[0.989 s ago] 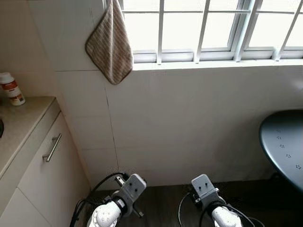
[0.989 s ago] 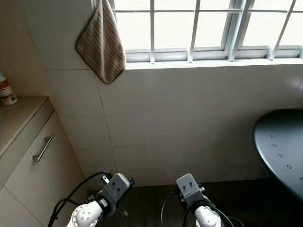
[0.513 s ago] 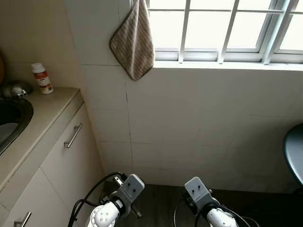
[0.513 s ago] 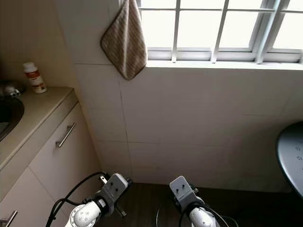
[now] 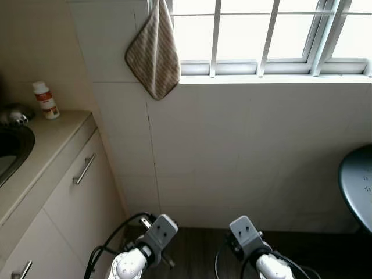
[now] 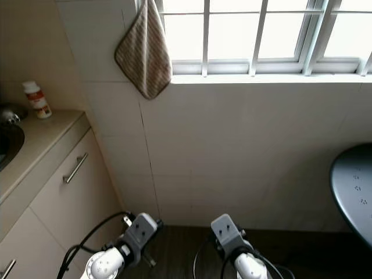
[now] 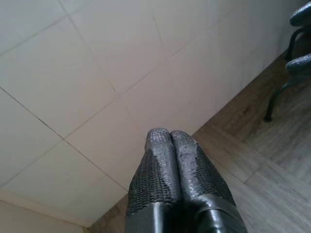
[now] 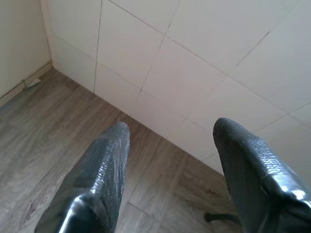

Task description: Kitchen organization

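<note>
Below the window (image 5: 261, 35), both arms hang low in front of a tiled wall, and nothing is in hand. Left of the window, a striped cloth (image 5: 153, 55) hangs flat against the tiles, likely parked there to dry. Further left of the window, the counter (image 5: 43, 142) carries a small white bottle with a red label (image 5: 45, 100), upright and tucked back near the wall beside the sink (image 5: 14, 151), out of the way of the basin. That counter is probably where the organizing will happen. The left tool (image 7: 170, 138) points down at wall and floor with fingers pressed together, empty. The right tool (image 8: 170, 141) points likewise, fingers spread wide, gripping nothing. Right of the window, a dark round table (image 5: 357, 186) edges in.
</note>
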{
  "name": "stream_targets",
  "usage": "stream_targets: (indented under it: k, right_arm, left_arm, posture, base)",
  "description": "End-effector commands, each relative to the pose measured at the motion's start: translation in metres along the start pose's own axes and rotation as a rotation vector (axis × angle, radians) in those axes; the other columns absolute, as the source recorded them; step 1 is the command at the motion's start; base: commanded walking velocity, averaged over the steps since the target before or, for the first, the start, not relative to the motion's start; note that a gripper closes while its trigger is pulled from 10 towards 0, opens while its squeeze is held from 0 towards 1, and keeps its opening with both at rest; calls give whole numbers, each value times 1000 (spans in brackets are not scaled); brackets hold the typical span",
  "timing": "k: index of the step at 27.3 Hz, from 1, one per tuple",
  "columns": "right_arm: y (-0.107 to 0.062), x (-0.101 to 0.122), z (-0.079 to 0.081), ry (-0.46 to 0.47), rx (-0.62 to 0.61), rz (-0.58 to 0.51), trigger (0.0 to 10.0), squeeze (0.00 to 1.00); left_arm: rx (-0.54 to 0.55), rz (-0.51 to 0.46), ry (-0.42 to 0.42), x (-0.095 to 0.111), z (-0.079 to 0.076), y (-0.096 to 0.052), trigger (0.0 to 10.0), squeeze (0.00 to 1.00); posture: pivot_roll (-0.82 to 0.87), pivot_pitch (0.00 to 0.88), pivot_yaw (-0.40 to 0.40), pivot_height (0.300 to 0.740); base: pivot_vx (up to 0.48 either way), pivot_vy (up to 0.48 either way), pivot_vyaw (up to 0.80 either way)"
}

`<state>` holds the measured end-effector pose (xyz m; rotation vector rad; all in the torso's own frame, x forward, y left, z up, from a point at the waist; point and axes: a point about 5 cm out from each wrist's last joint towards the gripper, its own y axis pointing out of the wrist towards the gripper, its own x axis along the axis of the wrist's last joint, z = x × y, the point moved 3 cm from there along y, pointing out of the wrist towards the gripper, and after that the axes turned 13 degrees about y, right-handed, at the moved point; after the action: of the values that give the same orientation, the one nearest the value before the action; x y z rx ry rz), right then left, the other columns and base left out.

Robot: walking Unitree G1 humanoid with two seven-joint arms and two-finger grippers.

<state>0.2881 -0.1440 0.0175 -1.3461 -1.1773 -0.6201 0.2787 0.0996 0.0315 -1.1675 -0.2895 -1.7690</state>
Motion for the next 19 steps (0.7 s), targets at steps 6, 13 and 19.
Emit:
stream_targets:
  k: [6, 13, 19]
  right_arm:
    - [-1, 2, 1, 14, 2, -12, 10000, 0]
    - [-1, 3, 0, 16, 0, -14, 10000, 0]
    - [-1, 3, 0, 16, 1, -15, 10000, 0]
  left_arm:
    - [1, -1, -6, 0, 1, -2, 10000, 0]
    - [16, -10, -13, 1, 3, -2, 10000, 0]
    - [35, -6, -47, 0, 6, -3, 10000, 0]
  posture:
    - [6, 0, 0, 740]
    - [7, 0, 0, 740]
    - [3, 0, 0, 740]
  base:
    - [-480, 0, 0]
    - [-254, 0, 0]
    - [43, 0, 0]
